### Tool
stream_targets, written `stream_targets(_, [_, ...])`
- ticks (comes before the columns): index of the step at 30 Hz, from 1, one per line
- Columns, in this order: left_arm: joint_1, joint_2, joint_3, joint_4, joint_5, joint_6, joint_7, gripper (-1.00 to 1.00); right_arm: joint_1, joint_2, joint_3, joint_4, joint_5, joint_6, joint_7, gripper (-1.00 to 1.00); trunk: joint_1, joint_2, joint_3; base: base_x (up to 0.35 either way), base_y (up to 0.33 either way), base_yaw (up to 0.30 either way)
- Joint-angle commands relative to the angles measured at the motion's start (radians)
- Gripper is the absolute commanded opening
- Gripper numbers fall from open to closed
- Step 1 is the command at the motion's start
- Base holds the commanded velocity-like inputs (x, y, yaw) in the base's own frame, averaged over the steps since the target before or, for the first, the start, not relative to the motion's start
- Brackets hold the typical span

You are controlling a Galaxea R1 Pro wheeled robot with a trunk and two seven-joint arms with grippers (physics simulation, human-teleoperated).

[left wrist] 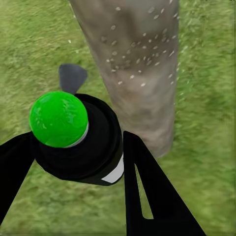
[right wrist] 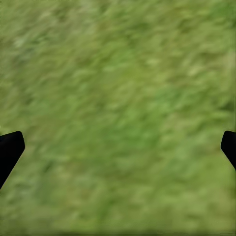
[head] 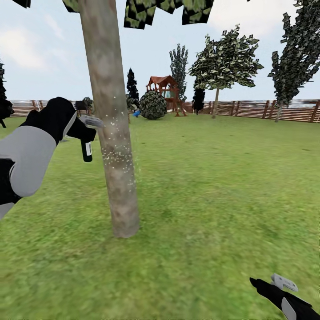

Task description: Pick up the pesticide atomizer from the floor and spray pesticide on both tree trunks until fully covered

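My left gripper (left wrist: 73, 162) pinches the atomizer (left wrist: 81, 145): a black finger (left wrist: 147, 196) presses each side of the dark bottle, whose green cap (left wrist: 58, 119) faces back toward my wrist and whose white label (left wrist: 115, 172) sits against one finger. In the head view the bottle (head: 86, 150) hangs below my left gripper (head: 86, 129), label outward. Just beyond my fingertips stands the trunk (head: 113, 133), near but not touching, its mottled bark dotted with pale spray specks (head: 116, 155) level with the bottle. My right gripper (head: 284, 289) hangs low over the grass (right wrist: 118, 118), well apart from the trunk; its fingers (right wrist: 10, 150) are spread wide with nothing between them. Far past the trunk the lawn (head: 213, 155) runs to a round bush (head: 153, 105), a red playhouse (head: 165, 91), a second tree (head: 222, 62) and the slat fence (head: 266, 110).
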Motion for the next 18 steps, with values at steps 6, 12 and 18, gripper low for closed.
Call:
stream_targets(6, [0.0, 0.0, 0.0, 0.003, -0.001, 0.0, 0.0, -1.0, 0.0, 0.0, 0.0, 0.0, 0.0, 0.0, 0.0, 1.0, 0.0, 0.0, 0.0, -0.01, 0.008, -0.2])
stream_targets(12, [-0.019, 0.001, -0.001, 0.0, -0.002, 0.0, 0.0, -1.0, 0.0, 0.0, 0.0, 0.0, 0.001, 0.0, 0.0, 1.0, 0.0, 0.0, 0.0, 0.0, 0.0, -0.046])
stream_targets(18, [-0.056, 0.05, -0.002, 0.004, -0.002, 0.0, 0.0, -1.0, 0.0, 0.0, 0.0, 0.0, 0.001, 0.0, 0.0, 1.0, 0.0, 0.0, 0.0, 0.0, 0.0, 0.0])
